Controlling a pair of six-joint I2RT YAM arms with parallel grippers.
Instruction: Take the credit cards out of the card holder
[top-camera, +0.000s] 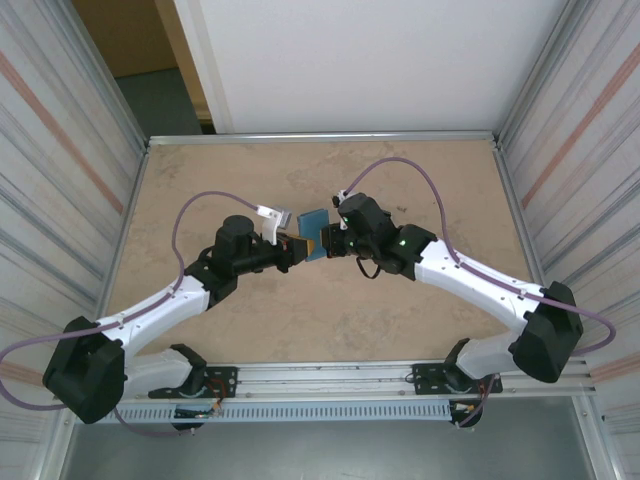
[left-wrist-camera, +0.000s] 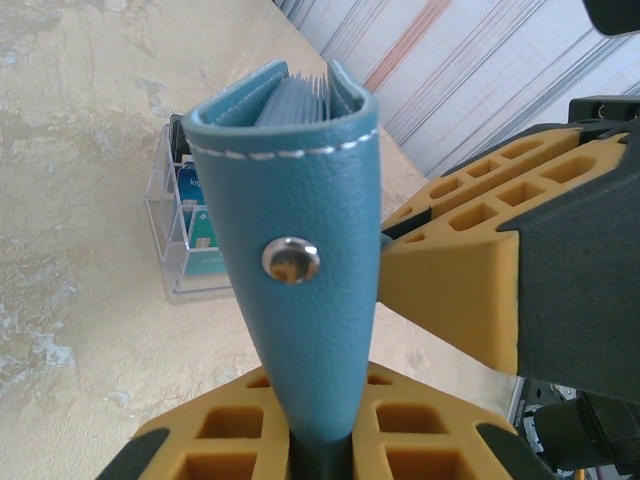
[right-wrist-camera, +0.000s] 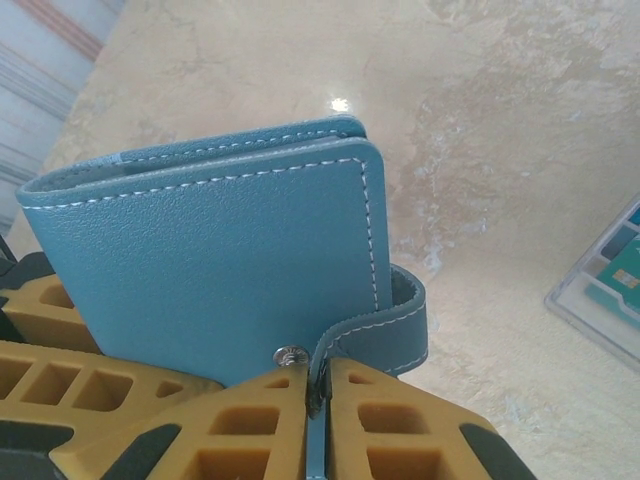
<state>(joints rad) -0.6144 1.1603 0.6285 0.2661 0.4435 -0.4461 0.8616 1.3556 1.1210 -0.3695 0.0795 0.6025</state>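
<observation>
The slate-blue card holder hangs folded above the middle of the table, between both grippers. My left gripper is shut on its lower edge, below the metal snap. Thin grey-blue leaves show between its covers; whether they are cards I cannot tell. My right gripper is shut on the holder's closing strap, which is pulled off the cover. Teal and blue credit cards lie in a clear plastic box on the table; a corner of it shows at the right edge.
The right gripper's yellow fingers stand close beside the holder in the left wrist view. The beige tabletop is ringed by a metal rim and corrugated side walls.
</observation>
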